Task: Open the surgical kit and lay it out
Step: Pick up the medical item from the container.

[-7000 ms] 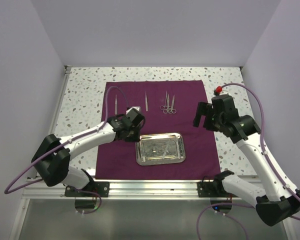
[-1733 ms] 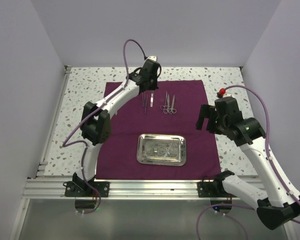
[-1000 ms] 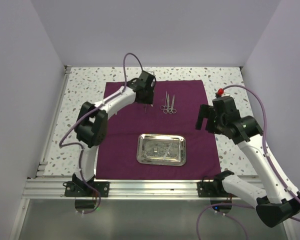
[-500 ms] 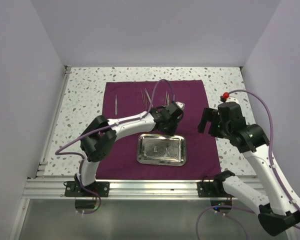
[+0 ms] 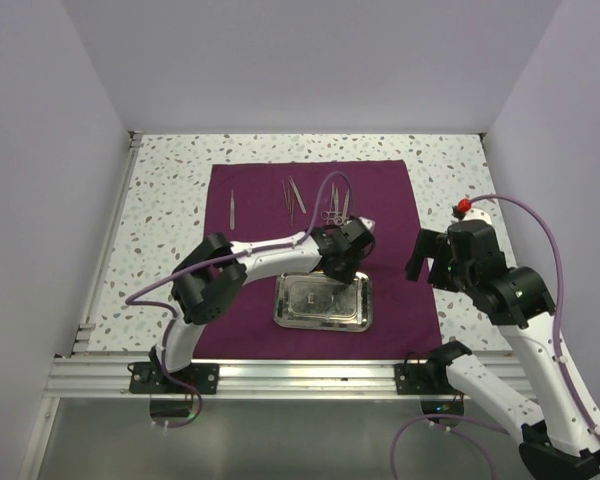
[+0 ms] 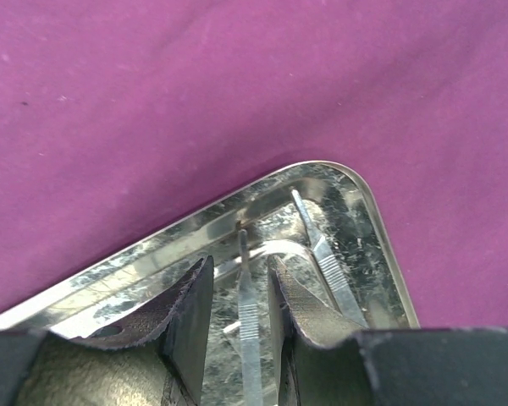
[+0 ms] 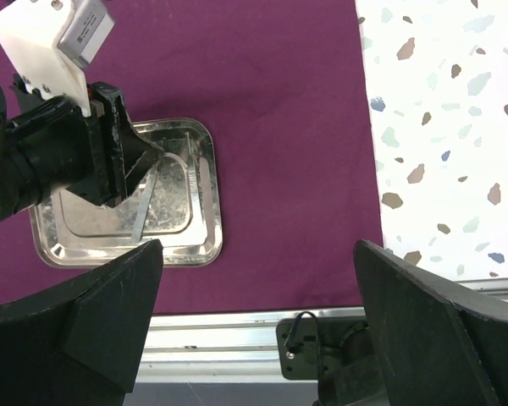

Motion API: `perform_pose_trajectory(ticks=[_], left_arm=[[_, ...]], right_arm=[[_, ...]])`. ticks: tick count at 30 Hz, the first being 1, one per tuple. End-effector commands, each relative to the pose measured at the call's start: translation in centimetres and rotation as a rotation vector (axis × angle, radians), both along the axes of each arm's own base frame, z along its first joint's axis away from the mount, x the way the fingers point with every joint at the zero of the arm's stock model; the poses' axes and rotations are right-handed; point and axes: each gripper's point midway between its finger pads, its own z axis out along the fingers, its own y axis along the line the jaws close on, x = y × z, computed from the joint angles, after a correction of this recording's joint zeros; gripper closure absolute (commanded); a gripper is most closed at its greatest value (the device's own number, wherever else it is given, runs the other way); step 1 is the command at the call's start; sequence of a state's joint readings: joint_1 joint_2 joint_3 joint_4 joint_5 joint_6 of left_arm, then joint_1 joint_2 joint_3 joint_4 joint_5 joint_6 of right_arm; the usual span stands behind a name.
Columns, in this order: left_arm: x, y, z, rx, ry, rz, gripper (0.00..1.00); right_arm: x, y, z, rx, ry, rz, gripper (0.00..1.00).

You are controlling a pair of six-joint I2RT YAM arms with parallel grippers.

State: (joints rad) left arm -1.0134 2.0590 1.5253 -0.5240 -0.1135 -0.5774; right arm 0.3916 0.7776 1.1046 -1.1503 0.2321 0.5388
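The dark purple cloth (image 5: 250, 250) lies spread flat on the table. The steel tray (image 5: 320, 322) sits on its near middle. Tweezers (image 5: 232, 206), two thin instruments (image 5: 293, 194) and ring-handled instruments (image 5: 336, 208) lie along the cloth's back. My left gripper (image 5: 332, 270) is low over the tray's far right corner. In the left wrist view it (image 6: 241, 283) is open, its jaws either side of a thin ridged instrument (image 6: 248, 317) lying in the tray (image 6: 152, 245). A second instrument (image 6: 326, 254) lies beside it. My right gripper (image 5: 425, 255) is open and empty above the cloth's right edge (image 7: 279, 101).
The speckled table (image 5: 160, 200) shows round the cloth, with walls on three sides. An aluminium rail (image 5: 300, 378) runs along the near edge. The left arm's purple cable (image 5: 325, 190) loops over the ring-handled instruments. The right wrist view shows the tray (image 7: 207, 194) and left gripper (image 7: 110, 161).
My left arm swung from the cloth's back, where a second thin instrument now lies, forward and down onto the tray's far right corner. My right arm drifted slightly right and nearer.
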Motion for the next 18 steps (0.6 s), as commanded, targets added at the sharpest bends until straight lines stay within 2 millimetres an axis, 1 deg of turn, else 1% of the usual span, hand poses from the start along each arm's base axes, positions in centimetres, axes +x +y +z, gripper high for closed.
perform_pose_trajectory(ticks=[1, 7, 8, 13, 14, 18], left_arm=[[0.2, -1.0, 0.2, -0.028, -0.022, 0.023, 0.65], [-0.3, -0.8, -1.7, 0.020, -0.016, 0.019, 0.66], [-0.4, -0.6, -2.3, 0.034, -0.010, 0.020, 0.66], [-0.4, -0.2, -3.9, 0.081, -0.005, 0.028, 0.68], [-0.5, 0.1, -4.5, 0.095, 0.000, 0.030, 0.68], [-0.4, 0.7, -5.2, 0.130, 0.000, 0.058, 0.71]], right_arm=[[-0.2, -0.5, -0.1, -0.022, 0.006, -0.010, 0.02], [-0.2, -0.5, 0.0, -0.027, 0.000, -0.003, 0.02], [-0.1, -0.5, 0.0, -0.029, 0.000, -0.001, 0.02], [0.0, -0.6, 0.2, -0.036, -0.004, 0.006, 0.02], [-0.1, -0.6, 0.2, -0.037, -0.004, 0.007, 0.02], [0.0, -0.6, 0.3, -0.044, -0.009, 0.011, 0.02]])
